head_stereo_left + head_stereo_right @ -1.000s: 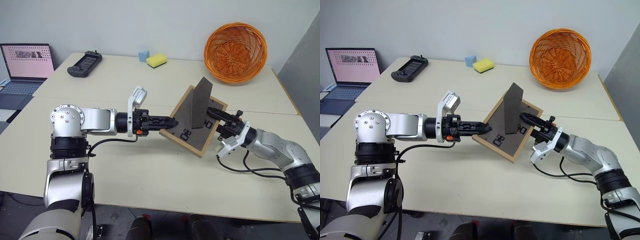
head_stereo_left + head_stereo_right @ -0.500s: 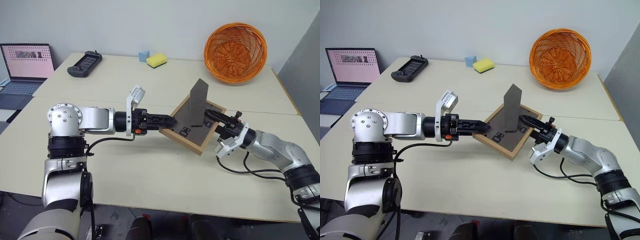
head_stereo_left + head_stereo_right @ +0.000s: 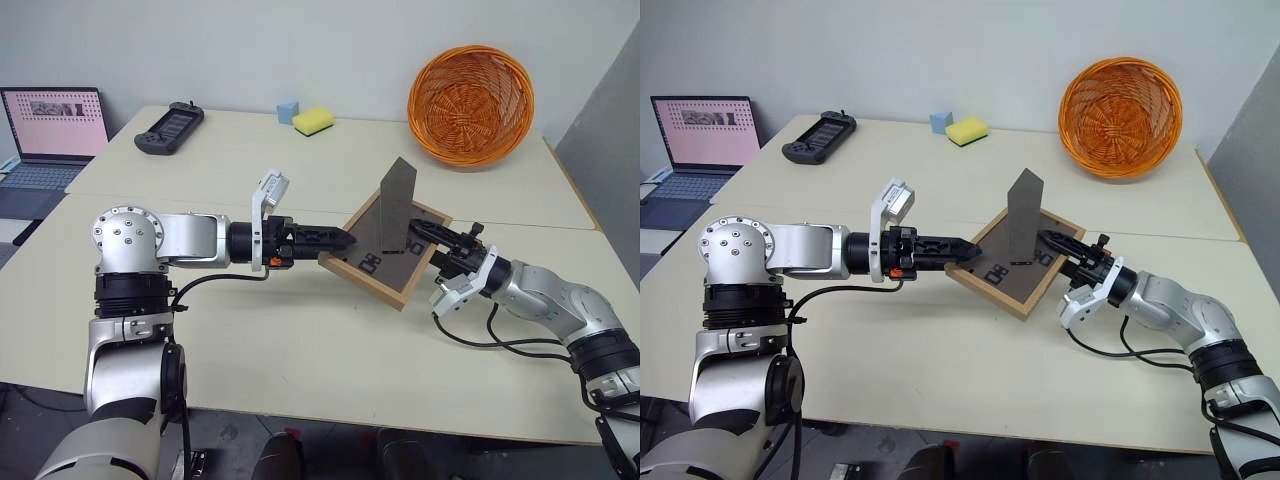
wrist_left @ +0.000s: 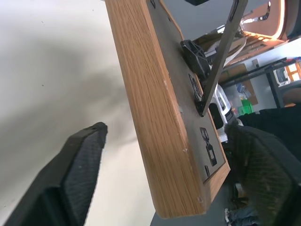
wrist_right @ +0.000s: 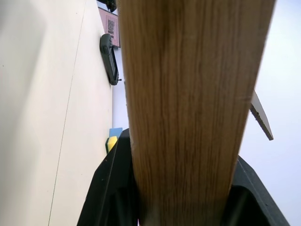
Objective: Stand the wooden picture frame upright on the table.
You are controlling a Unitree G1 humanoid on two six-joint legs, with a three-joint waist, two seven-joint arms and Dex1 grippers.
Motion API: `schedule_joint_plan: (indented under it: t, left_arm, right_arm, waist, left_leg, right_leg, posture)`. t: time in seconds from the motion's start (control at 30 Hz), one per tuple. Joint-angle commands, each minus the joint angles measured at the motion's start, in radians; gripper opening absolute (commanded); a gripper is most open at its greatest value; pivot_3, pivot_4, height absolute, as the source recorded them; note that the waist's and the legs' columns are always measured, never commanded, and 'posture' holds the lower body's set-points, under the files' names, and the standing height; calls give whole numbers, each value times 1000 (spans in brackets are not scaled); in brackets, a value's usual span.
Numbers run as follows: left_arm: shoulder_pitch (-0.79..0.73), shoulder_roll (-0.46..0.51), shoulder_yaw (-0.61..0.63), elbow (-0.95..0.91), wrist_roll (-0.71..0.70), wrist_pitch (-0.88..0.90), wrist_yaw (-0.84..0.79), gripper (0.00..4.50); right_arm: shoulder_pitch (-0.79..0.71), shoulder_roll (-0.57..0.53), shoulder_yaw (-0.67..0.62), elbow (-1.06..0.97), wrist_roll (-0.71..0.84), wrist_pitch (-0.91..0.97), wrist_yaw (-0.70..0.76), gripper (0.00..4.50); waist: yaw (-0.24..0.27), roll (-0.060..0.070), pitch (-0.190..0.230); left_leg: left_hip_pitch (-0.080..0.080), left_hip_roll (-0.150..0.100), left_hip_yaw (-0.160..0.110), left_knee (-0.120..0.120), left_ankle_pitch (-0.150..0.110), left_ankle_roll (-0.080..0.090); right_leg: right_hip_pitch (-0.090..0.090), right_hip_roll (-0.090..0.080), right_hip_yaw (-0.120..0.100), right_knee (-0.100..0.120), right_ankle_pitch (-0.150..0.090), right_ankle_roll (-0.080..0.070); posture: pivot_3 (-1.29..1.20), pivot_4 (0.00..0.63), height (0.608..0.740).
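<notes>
The wooden picture frame (image 3: 383, 252) hangs tilted over the table (image 3: 300, 340), dark back panel up, and its prop leg (image 3: 397, 203) sticks up. My right gripper (image 3: 428, 233) is shut on the frame's right edge; in the right wrist view the wood edge (image 5: 188, 94) sits clamped between both fingers (image 5: 113, 188). My left gripper (image 3: 338, 240) is open at the frame's left edge. The left wrist view shows its fingers (image 4: 80, 165) standing apart on either side of the wooden edge (image 4: 160, 117), with gaps. The picture side is hidden.
An orange wicker basket (image 3: 470, 103) leans at the back right. A yellow sponge (image 3: 313, 121), a small blue block (image 3: 288, 111) and a black controller (image 3: 170, 127) lie along the far edge. A laptop (image 3: 50, 130) stands off to the left.
My left gripper has opened and let go of the frame's left edge. The frame has dropped from a steep tilt to a flatter one, still held by my right gripper.
</notes>
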State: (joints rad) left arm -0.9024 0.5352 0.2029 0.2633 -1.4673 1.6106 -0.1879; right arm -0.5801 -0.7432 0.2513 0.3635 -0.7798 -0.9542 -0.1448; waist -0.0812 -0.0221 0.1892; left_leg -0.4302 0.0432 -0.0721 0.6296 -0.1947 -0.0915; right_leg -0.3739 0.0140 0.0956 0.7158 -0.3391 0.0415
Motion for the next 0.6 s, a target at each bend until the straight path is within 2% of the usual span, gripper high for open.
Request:
schedule_joint_plan:
  t: [0.03,0.17,0.33,0.43,0.5,0.6]
  left_arm:
    - [-24,27,27,-46,13,-8,-27,4459]
    - [-21,48,50,-91,42,-55,-61,4459]
    - [83,103,93,-368,211,-335,-189,4459]
    - [168,105,140,-475,251,-437,-204,4459]
    - [255,102,138,-580,309,-502,-185,4459]
    - [405,53,134,-765,343,-570,-119,4459]
  right_arm:
    - [-25,-7,-32,-15,35,-4,-5,1580]
    - [-26,-3,-33,-6,59,-3,12,1580]
    - [-39,30,-42,9,202,47,107,1580]
    - [-55,59,-46,11,309,97,191,1580]
    - [-71,105,-40,-4,448,205,316,1580]
    - [-107,239,-45,-58,737,527,531,1580]
  waist:
    - [0,0,0]
    - [0,0,0]
    - [-2,0,0]
    - [-3,0,0]
    - [-1,0,0]
    - [-1,0,0]
  left_leg:
    - [0,0,0,0,0,0]
    - [0,0,0,0,0,0]
    - [0,1,1,0,0,0]
    - [1,2,3,0,0,0]
    - [2,2,3,0,0,0]
    - [3,2,3,0,0,0]
  right_leg:
    - [0,0,0,0,0,0]
    - [0,0,0,0,0,0]
    - [0,0,0,0,0,0]
    - [1,0,1,-1,0,0]
    - [1,0,1,0,0,0]
    - [4,0,1,-1,0,0]
  posture:
    - [0,150,740]
    - [0,150,740]
    - [0,150,740]
    - [0,150,740]
    - [0,150,740]
    - [0,150,740]
